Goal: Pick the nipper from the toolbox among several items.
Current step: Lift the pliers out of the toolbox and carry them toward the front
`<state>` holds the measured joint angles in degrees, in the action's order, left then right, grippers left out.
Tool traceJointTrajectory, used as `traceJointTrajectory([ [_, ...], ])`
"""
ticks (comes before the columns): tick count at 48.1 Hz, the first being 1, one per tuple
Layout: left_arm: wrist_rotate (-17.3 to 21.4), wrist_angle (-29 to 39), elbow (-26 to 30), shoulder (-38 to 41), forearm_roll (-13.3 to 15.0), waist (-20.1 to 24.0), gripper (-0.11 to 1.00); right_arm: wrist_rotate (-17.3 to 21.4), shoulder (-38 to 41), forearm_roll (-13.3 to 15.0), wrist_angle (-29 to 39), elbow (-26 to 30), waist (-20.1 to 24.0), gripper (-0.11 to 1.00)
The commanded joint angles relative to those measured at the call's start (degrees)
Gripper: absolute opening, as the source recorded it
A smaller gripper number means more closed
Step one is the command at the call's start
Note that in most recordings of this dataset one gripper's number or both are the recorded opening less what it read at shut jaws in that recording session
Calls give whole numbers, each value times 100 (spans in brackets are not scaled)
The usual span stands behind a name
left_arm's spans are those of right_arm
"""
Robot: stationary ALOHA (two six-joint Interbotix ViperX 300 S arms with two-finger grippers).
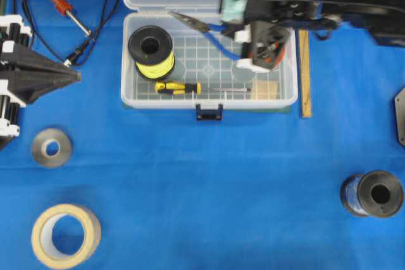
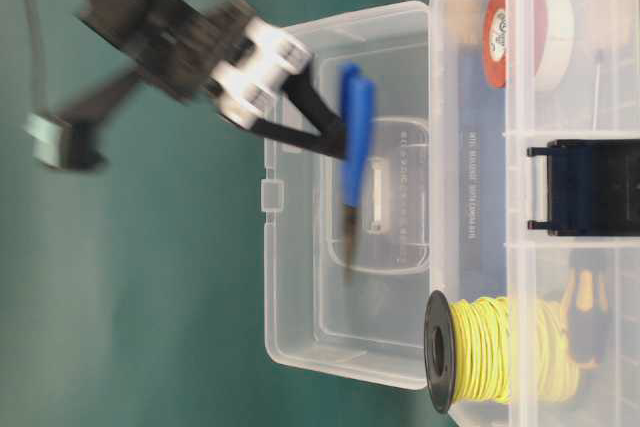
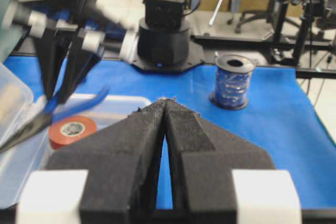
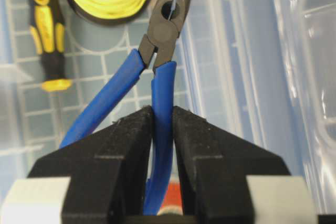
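The right gripper (image 4: pixel 163 129) is clenched on one blue handle of the nipper (image 4: pixel 164 51), its two black fingers (image 4: pixel 126 145) pressing that handle from both sides while the other handle splays out to the left. In the table-level view the nipper hangs from the gripper above the toolbox (image 1: pixel 130 61), in front of its open clear lid, with the dark pointed jaws furthest from the fingers. From overhead, the nipper's tip lies over the box's back edge near the black spool of yellow wire (image 1: pixel 152 52), with the gripper over the right half of the box. On the box floor below lie a yellow-black screwdriver (image 1: pixel 177 87), a small tan block (image 1: pixel 264 89) and a red-orange tape roll (image 3: pixel 72 130). The left gripper (image 3: pixel 165 109) rests well apart at the left of the table, its fingers pressed together on nothing. Around the box on the blue cloth are a red-handled soldering iron (image 1: pixel 58 2), a grey ring (image 1: pixel 51 148), a tan tape roll (image 1: pixel 66 235) and a dark spool (image 1: pixel 373 194).
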<state>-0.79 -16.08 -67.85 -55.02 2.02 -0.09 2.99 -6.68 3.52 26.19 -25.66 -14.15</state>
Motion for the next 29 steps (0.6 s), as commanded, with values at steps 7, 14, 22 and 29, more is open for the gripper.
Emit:
traceJointTrajectory([
  [7,0,-26,62,18,9,-9,0,88,-686,-26,-202,-237,914,13],
  [14,0,-26,62,9,9,-9,0,316,-624,-26,-396,-325,1679,13],
  [22,0,-26,62,9,9,35,0,554,-220,-35,-589,-334,2197,13],
  [29,0,-26,53,9,9,35,0,870,369,-44,-861,-334,2399,13],
])
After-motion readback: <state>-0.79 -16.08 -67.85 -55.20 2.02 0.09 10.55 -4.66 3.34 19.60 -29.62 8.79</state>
